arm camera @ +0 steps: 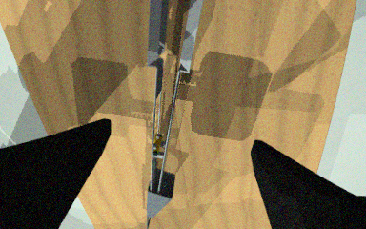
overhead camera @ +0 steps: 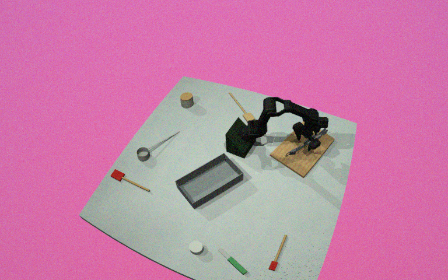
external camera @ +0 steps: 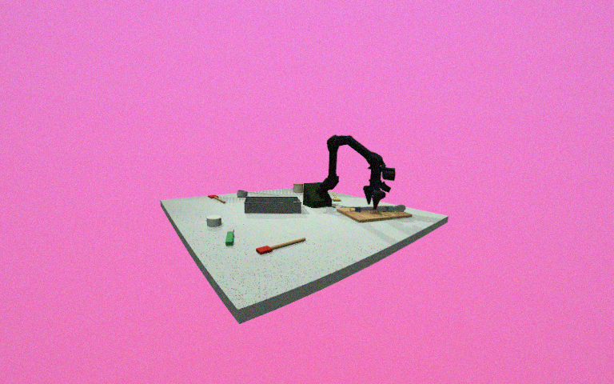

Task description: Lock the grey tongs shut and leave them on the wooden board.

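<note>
The grey tongs lie along the wooden board, with their arms close together and a narrow gap between them. Their hinge end is on the board and their far end reaches past the board's back edge. My gripper is wide open, low over the board, with one finger on each side of the tongs and touching neither arm in the wrist view. Whether the lock inside the hinge has caught cannot be seen. The roasting tin is empty.
The tin stands left of the board. A wooden tool lies behind the arm's base. A cork-topped pot, a long-handled cup and a red spatula are farther left. A white-topped pot, a green-handled knife and another red spatula are in front.
</note>
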`<action>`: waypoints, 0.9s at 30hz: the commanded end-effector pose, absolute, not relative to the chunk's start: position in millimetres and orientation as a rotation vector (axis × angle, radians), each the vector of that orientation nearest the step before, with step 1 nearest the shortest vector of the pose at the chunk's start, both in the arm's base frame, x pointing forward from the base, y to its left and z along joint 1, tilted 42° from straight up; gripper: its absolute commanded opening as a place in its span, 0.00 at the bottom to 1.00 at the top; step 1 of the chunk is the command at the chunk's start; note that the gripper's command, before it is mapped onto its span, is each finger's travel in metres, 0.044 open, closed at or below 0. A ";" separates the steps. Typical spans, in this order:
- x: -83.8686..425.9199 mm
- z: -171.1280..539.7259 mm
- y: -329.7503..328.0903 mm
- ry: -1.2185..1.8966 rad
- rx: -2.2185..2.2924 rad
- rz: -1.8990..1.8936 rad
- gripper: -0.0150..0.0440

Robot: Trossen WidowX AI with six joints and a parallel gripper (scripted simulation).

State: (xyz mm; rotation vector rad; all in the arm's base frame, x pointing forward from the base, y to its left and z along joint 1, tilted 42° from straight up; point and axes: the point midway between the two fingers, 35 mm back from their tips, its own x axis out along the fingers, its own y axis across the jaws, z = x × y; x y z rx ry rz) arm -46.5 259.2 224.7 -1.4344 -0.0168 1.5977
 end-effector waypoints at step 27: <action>38.2 299.6 118.1 -0.058 -1.437 1.571 1.00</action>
